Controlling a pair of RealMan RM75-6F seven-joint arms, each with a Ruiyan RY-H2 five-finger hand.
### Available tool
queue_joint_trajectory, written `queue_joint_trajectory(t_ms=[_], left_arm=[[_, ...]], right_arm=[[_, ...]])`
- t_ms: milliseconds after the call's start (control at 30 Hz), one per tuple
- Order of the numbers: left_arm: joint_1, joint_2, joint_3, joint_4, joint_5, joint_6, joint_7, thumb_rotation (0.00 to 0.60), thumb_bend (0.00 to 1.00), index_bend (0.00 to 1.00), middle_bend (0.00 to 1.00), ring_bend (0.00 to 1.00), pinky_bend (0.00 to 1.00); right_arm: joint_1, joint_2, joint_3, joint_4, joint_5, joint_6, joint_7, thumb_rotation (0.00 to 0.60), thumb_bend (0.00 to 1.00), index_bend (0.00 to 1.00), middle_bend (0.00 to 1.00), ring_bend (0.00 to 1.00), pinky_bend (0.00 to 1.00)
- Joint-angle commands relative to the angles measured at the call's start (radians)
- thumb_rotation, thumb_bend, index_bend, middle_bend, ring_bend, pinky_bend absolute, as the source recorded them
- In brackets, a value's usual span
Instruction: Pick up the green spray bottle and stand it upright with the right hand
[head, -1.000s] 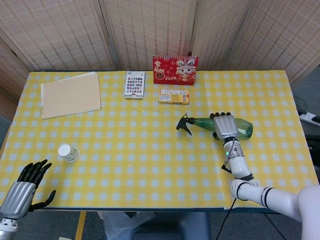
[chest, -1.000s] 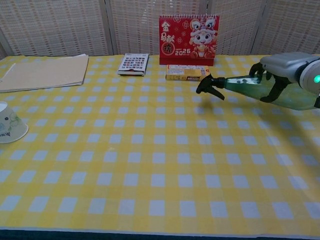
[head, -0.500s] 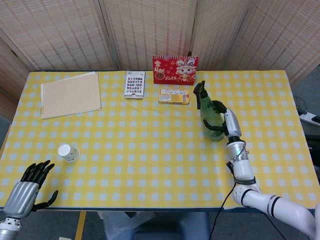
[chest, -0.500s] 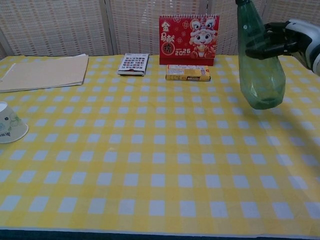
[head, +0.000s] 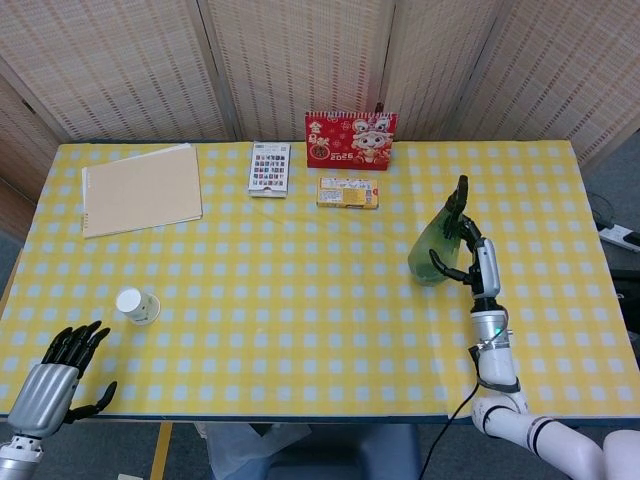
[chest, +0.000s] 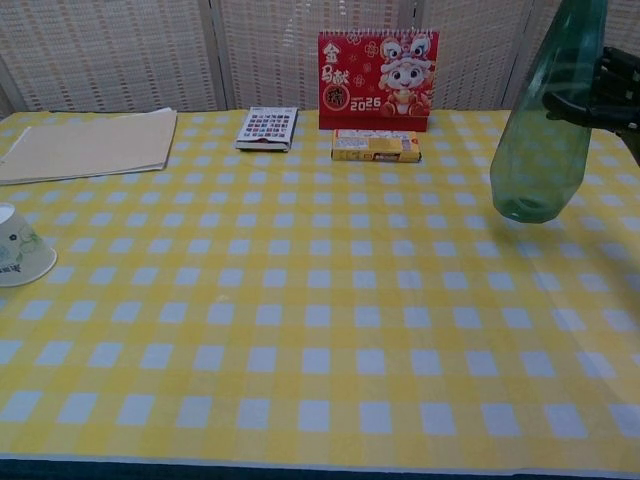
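The green spray bottle (head: 434, 247) is translucent with a black trigger head, and my right hand (head: 470, 248) grips its body from the right side. It is base down and leans with its top toward the right. In the chest view the bottle (chest: 541, 130) has its base close to the yellow checked cloth, and whether they touch is unclear. Only the dark fingers of my right hand (chest: 603, 98) show at the right edge there, and the spray head is cut off at the top. My left hand (head: 58, 372) hangs at the table's near left corner, fingers spread, holding nothing.
A red desk calendar (head: 351, 140) stands at the back, with a yellow box (head: 347, 192) in front of it and a calculator (head: 270, 168) to its left. A tan notebook (head: 140, 188) lies at the back left. A paper cup (head: 136, 305) stands upside down at the near left.
The bottle went from lying level in the hand to base down; in the last half second its top swung from leaning left to leaning right. The left hand barely moved.
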Motion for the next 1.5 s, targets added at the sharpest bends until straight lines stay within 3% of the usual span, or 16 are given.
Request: queue_joint_trajectory(t_ms=[33,600,700,767,967,1267,1500], left_arm=[[0.0,0.0,0.0,0.0,0.0,-0.001,0.0,0.334,0.45,0.0,0.06,0.07,0.03],[0.0,0.002,-0.001,-0.001,0.002,0.004,-0.003,0.334,0.45,0.0,0.07,0.07,0.03],[0.001,0.001,-0.002,0.001,0.007,0.012,-0.006,0.336,0.45,0.0,0.07,0.07,0.03],[0.001,-0.001,-0.003,0.004,0.009,0.014,-0.009,0.338,0.45,0.0,0.07,0.07,0.03],[0.0,-0.004,-0.003,0.008,0.012,0.015,-0.009,0.344,0.45,0.0,0.06,0.07,0.03],[0.002,-0.007,-0.003,0.015,0.019,0.024,-0.013,0.361,0.47,0.0,0.04,0.07,0.03],[-0.001,-0.005,-0.002,0.012,0.019,0.018,-0.009,0.36,0.47,0.0,0.04,0.07,0.03]], right_arm=[[-0.012,-0.046,-0.022,0.084,-0.02,0.002,0.07,0.6,0.37,0.55,0.48,0.46,0.45],[-0.016,-0.125,-0.079,0.287,-0.082,0.025,0.156,0.6,0.37,0.54,0.45,0.43,0.42],[-0.017,-0.13,-0.086,0.306,-0.09,0.031,0.163,0.6,0.37,0.41,0.39,0.38,0.37],[-0.019,-0.133,-0.087,0.313,-0.088,0.029,0.167,0.6,0.37,0.26,0.32,0.33,0.33],[-0.024,-0.137,-0.085,0.321,-0.091,0.053,0.163,0.6,0.37,0.02,0.2,0.25,0.22],[-0.033,-0.129,-0.097,0.314,-0.098,0.057,0.149,0.6,0.37,0.0,0.11,0.17,0.05],[-0.051,-0.113,-0.099,0.29,-0.091,0.062,0.136,0.6,0.37,0.0,0.09,0.15,0.0]])
